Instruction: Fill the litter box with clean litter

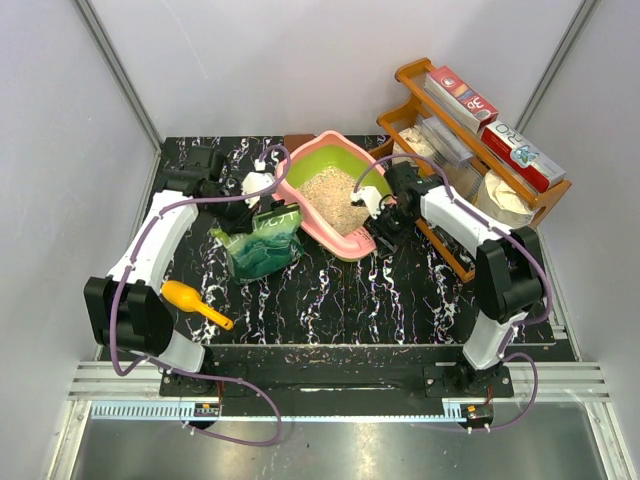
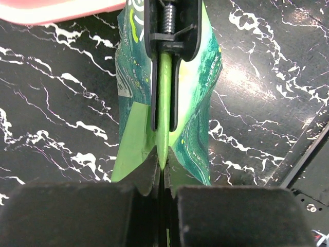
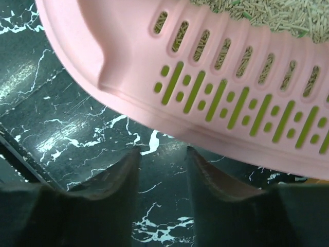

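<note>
Left gripper (image 2: 163,154) clamped on bag (image 2: 198,98), left of box (image 1: 343,242) — right gripper (image 3: 162,157) spread, empty, at box lip. Box upper centre of top view, litter (image 1: 330,190) inside. No pour under way — bag release needed next.

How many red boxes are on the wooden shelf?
2. One red box lies on top of the wooden rack at its far end, the other red box at its near end. More may hide on lower shelves.
</note>
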`<state>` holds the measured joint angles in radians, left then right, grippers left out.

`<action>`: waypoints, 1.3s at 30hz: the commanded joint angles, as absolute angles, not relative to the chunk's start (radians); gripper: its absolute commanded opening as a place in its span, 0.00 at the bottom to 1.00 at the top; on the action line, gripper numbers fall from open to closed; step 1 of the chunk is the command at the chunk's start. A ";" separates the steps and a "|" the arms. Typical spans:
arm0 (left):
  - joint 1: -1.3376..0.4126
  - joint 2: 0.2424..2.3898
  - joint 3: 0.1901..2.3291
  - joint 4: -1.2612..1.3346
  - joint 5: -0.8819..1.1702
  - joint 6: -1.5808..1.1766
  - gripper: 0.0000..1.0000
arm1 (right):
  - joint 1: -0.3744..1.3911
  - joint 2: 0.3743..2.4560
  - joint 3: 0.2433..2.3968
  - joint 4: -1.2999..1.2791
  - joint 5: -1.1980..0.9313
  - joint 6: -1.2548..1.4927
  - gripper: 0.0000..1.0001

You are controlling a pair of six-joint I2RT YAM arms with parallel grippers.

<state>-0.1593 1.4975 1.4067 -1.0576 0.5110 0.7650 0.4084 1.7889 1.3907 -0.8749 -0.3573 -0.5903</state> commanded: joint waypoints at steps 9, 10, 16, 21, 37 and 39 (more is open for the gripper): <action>-0.178 1.444 1.460 -0.835 0.631 0.850 0.28 | 0.400 1.692 1.655 -0.795 -0.658 -0.373 0.83; -0.178 1.434 1.441 -0.819 0.629 0.835 0.35 | 0.400 1.744 1.689 -0.787 -0.711 -0.362 0.84; -0.158 1.327 1.402 -0.689 0.601 0.617 0.66 | 0.402 1.929 1.978 -0.819 -0.981 -0.435 0.86; -0.111 1.220 1.319 -0.505 0.471 0.200 0.90 | 0.472 2.064 2.192 -0.906 -0.944 -0.634 0.85; -0.066 1.135 1.252 -0.480 0.466 0.181 0.92 | 0.624 2.278 2.436 -1.017 -0.881 -0.954 0.85; -0.066 1.137 1.252 -0.482 0.474 0.179 0.91 | 0.629 2.276 2.419 -0.999 -0.890 -0.937 0.80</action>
<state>-0.0704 1.1648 1.2518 -0.5274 0.4667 0.1905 0.5991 2.2791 2.4260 -1.0222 -0.8780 -0.9031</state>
